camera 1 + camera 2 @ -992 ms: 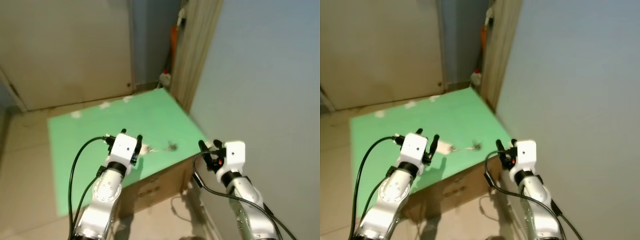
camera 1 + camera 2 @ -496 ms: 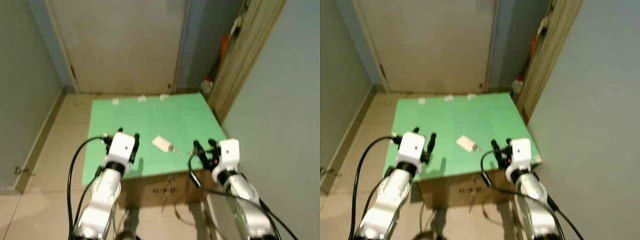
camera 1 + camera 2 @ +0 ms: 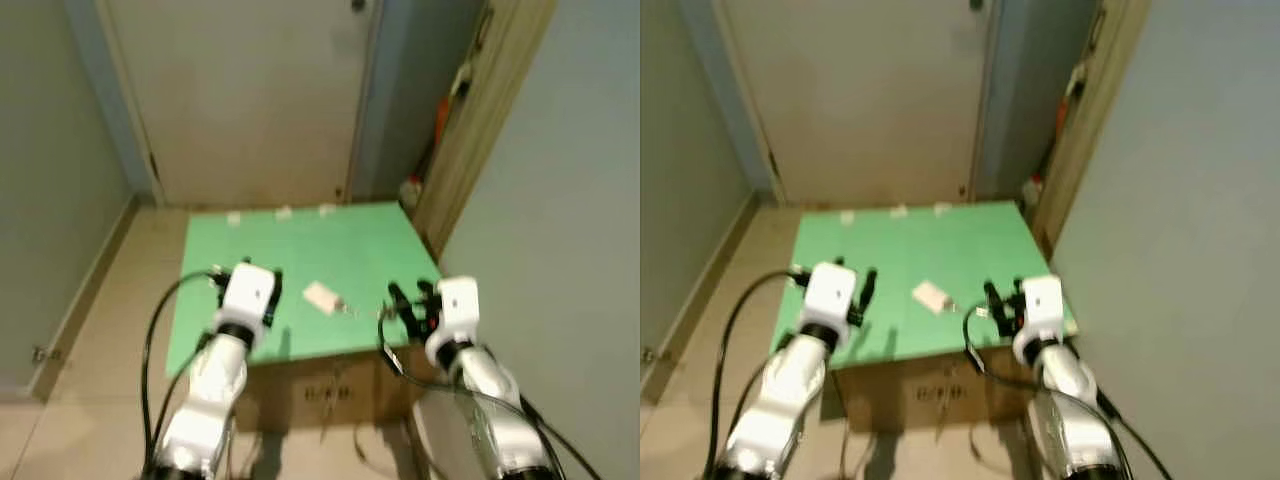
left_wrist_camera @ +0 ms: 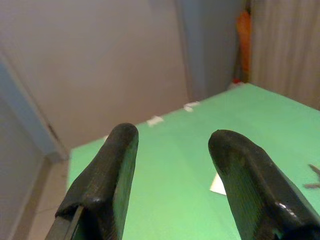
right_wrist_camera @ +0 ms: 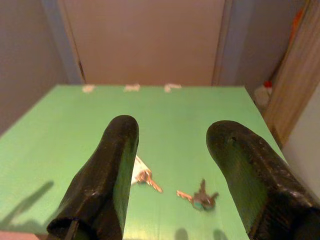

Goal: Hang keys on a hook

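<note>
A bunch of keys (image 5: pixel 200 196) lies on the green sheet (image 3: pixel 300 240) that covers a low cardboard box, a little apart from a key (image 5: pixel 148 179) with a white tag (image 3: pixel 320 296). My right gripper (image 3: pixel 410 297) hovers open at the sheet's front right corner, just right of the keys, with the keys lying ahead between its fingers in the right wrist view. Over the sheet's front left part my left gripper (image 3: pixel 247 273) also stands open and holds nothing. In the left wrist view the tag (image 4: pixel 218 184) peeks out beside a finger.
The cardboard box (image 3: pixel 330 385) stands on a tiled floor before a closed door (image 3: pixel 250 90). A wooden panel (image 3: pixel 490 120), an orange object (image 3: pixel 442 118) and a white bottle (image 3: pixel 410 190) fill the back right corner. A plain wall (image 3: pixel 570 200) runs close along the right.
The whole picture has swung left and pulled back, so the camera moved: the box now sits square in front. Both grippers keep their open pose; the keys lie where they were.
</note>
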Robot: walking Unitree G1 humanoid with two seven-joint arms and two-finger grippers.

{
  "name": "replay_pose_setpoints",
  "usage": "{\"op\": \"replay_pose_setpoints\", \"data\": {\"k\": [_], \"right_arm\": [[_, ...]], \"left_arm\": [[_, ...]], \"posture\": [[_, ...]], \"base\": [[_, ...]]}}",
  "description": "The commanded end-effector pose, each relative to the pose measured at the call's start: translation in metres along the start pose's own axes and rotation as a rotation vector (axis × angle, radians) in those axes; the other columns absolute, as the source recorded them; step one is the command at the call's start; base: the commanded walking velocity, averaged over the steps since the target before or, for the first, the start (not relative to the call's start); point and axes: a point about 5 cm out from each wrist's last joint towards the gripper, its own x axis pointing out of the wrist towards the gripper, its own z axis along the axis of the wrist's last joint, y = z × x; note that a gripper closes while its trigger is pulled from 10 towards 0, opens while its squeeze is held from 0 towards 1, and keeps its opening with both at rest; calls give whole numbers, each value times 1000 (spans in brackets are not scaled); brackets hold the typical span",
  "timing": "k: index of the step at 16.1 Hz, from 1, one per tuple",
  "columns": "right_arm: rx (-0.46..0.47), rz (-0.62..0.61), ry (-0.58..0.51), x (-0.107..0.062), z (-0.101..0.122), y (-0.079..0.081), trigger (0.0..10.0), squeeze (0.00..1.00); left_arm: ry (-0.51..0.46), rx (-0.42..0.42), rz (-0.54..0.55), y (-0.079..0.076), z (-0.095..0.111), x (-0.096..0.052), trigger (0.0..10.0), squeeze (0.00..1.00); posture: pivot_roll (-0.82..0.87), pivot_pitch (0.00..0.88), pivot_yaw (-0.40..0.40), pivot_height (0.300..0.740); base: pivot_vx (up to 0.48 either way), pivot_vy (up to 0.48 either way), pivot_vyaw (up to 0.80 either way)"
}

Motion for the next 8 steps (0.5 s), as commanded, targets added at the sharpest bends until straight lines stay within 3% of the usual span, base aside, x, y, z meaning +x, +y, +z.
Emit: {"op": "replay_pose_setpoints", "data": {"k": [1,6,8], "right_arm": [[-4,7,-8,3,3,1,10000,0],[-9,10,6,2,0,-1,10000,0],[4,-30,3,10,4,-7,10000,0]], "left_arm": [[-1,-8,12,4,2,2,10000,0],[-6,-6,17,2,3,5,10000,0],[-9,5,20,4,5,11,10000,0]], "posture": [[11,40,-65,740],[4,38,-65,740],[1,40,-55,740]], "base": [[439,0,0],[329,347,0],[0,0,0]]}}
